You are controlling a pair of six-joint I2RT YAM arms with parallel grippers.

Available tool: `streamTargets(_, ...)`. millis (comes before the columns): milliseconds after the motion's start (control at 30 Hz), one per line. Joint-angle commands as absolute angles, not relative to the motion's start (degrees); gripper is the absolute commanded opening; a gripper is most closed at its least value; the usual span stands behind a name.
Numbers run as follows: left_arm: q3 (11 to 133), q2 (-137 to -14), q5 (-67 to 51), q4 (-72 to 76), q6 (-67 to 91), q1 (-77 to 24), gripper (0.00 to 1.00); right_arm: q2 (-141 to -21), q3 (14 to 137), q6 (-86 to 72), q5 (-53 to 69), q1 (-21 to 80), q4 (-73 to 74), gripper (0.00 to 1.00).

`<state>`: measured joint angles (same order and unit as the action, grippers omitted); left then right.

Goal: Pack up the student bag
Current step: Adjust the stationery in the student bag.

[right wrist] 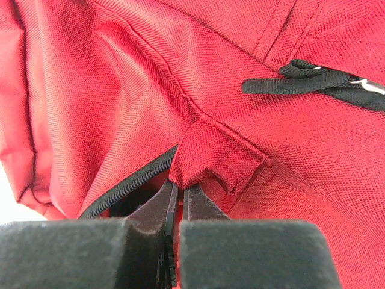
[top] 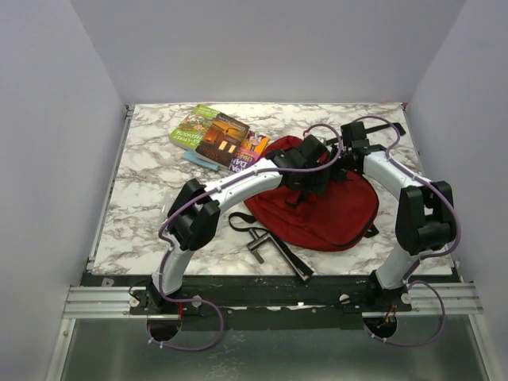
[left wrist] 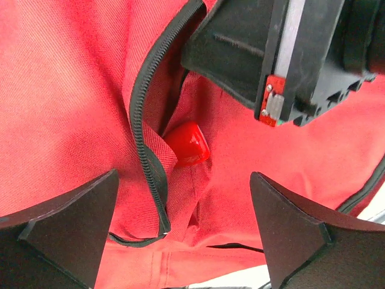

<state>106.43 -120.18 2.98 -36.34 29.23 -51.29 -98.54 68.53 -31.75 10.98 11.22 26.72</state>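
Observation:
The dark-red student bag (top: pixel 337 216) lies on the right half of the marble table, and both arms reach over its far part. My left gripper (top: pixel 308 168) hangs open just above the bag, its fingers (left wrist: pixel 66 229) spread wide either side of the black zipper (left wrist: pixel 143 150). The zipper is parted, and a shiny red object (left wrist: pixel 187 143) shows inside the opening. My right gripper (right wrist: pixel 183 188) is shut on a small red fabric tab (right wrist: pixel 219 156) at the end of the zipper (right wrist: pixel 129 186). Its body (left wrist: pixel 289 54) fills the upper right of the left wrist view.
A stack of colourful books (top: pixel 218 136) lies at the back left of the table. Black straps (top: pixel 274 248) trail from the bag toward the near edge. A black cord pull (right wrist: pixel 307 81) rests on the bag. Grey walls close in three sides.

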Motion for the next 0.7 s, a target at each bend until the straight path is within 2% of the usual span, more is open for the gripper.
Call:
streamTargets(0, 105.2, -120.3, 12.0, -38.9, 25.9, -52.6, 0.92, -96.6, 70.6, -31.3, 17.8, 10.2, 28.2, 0.0)
streamTargets(100, 104.9, -120.9, 14.8, -38.8, 24.0, -54.0, 0.98, -96.5, 69.6, -32.7, 21.3, 9.7, 26.8, 0.01)
streamTargets(200, 105.3, -122.4, 18.0, -38.8, 23.4, -55.0, 0.98, -96.6, 69.5, -33.2, 23.2, 9.3, 26.7, 0.01)
streamTargets(300, 107.0, -124.6, 21.3, -38.9, 22.7, -55.1, 0.91, -95.8, 69.1, -33.7, 23.9, 9.0, 26.8, 0.01)
streamTargets(400, 108.0, -125.5, 18.8, -38.7, 22.1, -55.1, 0.98, -95.6, 69.3, -33.6, 24.0, 8.8, 27.2, 0.01)
streamTargets(500, 105.7, -124.7, 14.4, -37.4, 23.8, -55.1, 0.98, -95.9, 69.7, -33.4, 24.1, 8.6, 27.5, 0.01)
streamTargets(667, 102.5, -123.6, 14.1, -35.9, 25.3, -55.4, 0.98, -96.2, 69.4, -33.2, 24.6, 8.4, 27.3, 0.01)
